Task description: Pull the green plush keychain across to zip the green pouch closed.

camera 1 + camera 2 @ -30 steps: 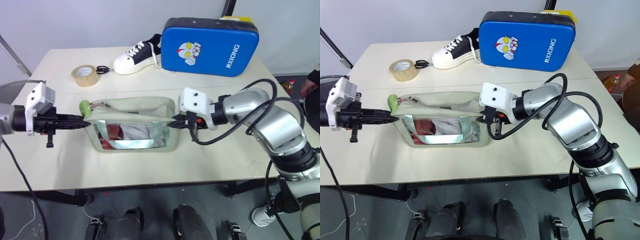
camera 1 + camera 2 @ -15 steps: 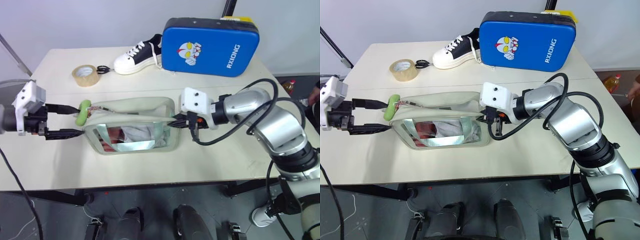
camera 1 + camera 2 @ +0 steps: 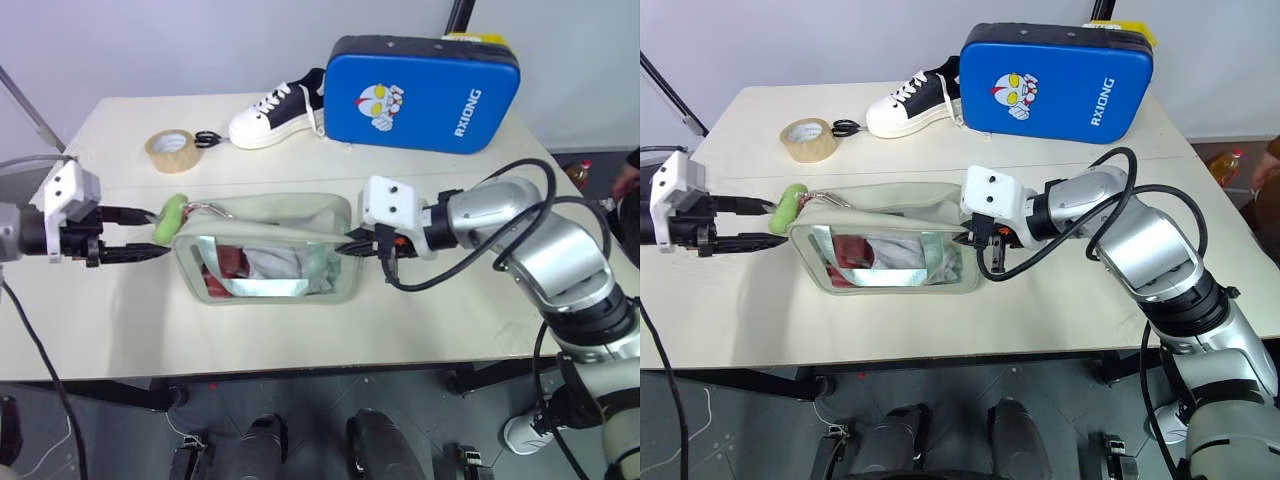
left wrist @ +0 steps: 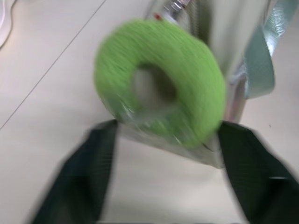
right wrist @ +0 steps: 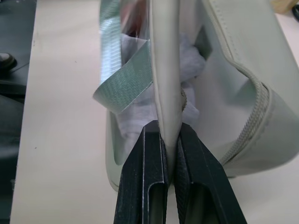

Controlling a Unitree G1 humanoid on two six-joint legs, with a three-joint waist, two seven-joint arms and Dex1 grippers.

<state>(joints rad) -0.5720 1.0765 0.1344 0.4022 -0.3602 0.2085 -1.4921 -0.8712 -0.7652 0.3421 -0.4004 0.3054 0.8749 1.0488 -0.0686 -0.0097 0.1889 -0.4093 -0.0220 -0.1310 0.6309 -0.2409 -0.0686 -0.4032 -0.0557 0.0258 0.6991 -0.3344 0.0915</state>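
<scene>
Two black-fingered grippers flank a pale sage-green soft pouch with a clear front panel (image 3: 275,255) on a cream table (image 3: 420,320). The right gripper (image 5: 170,140) pinches the pouch's right-end edge tight. At the left end, the left gripper (image 3: 150,232) stands parted around the bright lime-green fuzzy ring keychain (image 4: 161,88); whether it touches is unclear.

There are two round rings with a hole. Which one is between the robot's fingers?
The green plush keychain, fuzzy and lime-green, sits between the left gripper fingers at the green pouch. The tan tape roll lies farther back, untouched.
</scene>
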